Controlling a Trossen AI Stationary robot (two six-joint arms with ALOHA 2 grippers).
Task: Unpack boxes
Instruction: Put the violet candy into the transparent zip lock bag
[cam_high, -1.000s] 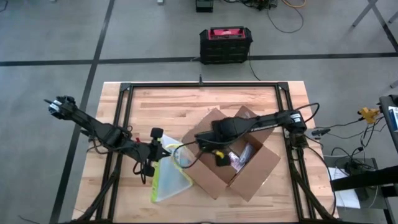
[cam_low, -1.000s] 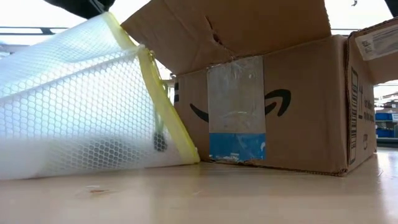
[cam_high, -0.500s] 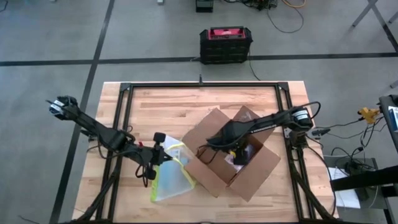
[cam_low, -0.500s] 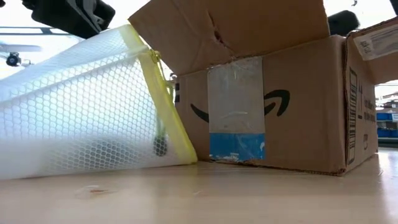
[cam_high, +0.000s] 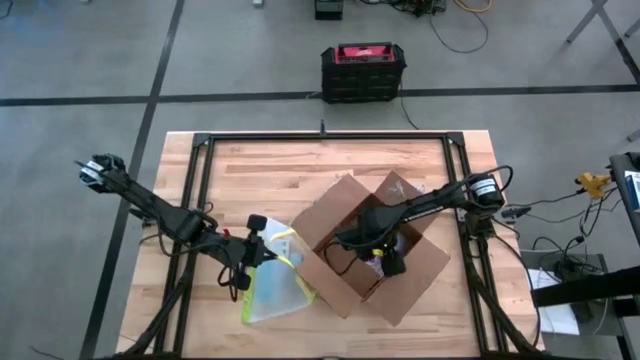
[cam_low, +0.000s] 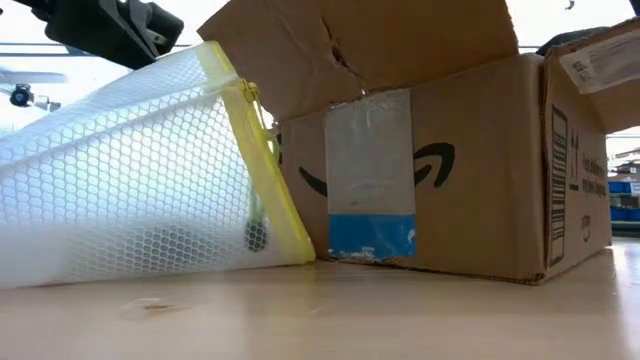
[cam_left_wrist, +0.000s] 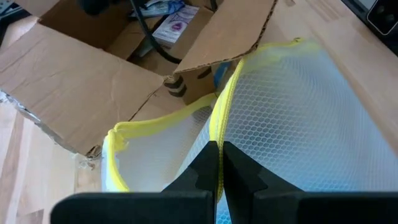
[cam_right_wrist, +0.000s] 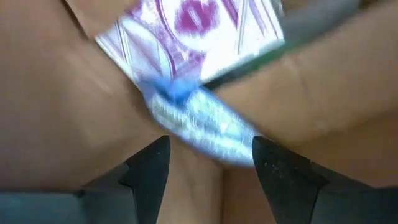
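Observation:
The brown cardboard box (cam_high: 372, 258) stands open on the table's right half, its taped side (cam_low: 400, 180) facing the near edge. My right gripper (cam_right_wrist: 208, 165) reaches down inside it, open, its fingers just above a blue-and-white packet (cam_right_wrist: 200, 127) and a white-and-purple packet (cam_right_wrist: 193, 31) on the box floor. Left of the box lies a clear yellow-edged pouch (cam_high: 270, 295). My left gripper (cam_high: 258, 252) is shut on the pouch's upper edge. My left gripper pinches the pouch's yellow edge (cam_left_wrist: 219, 134) between its two shut fingers, slanting down from the table's left. That edge is held up, and the pouch slopes down from it. Its lower part (cam_low: 120, 270) rests on the table, close beside the box.
The box's flaps (cam_high: 335, 205) stand open and spread around my right arm. A black and red case (cam_high: 363, 70) sits on the floor beyond the table's far edge. Bare wooden table (cam_high: 280, 165) lies on the far side of the box.
My right gripper has gone down into the box and tipped to point more steeply downward. My left gripper has sunk a little with the pouch's upper edge, while the pouch's lower part has stayed on the table. The box has shifted slightly.

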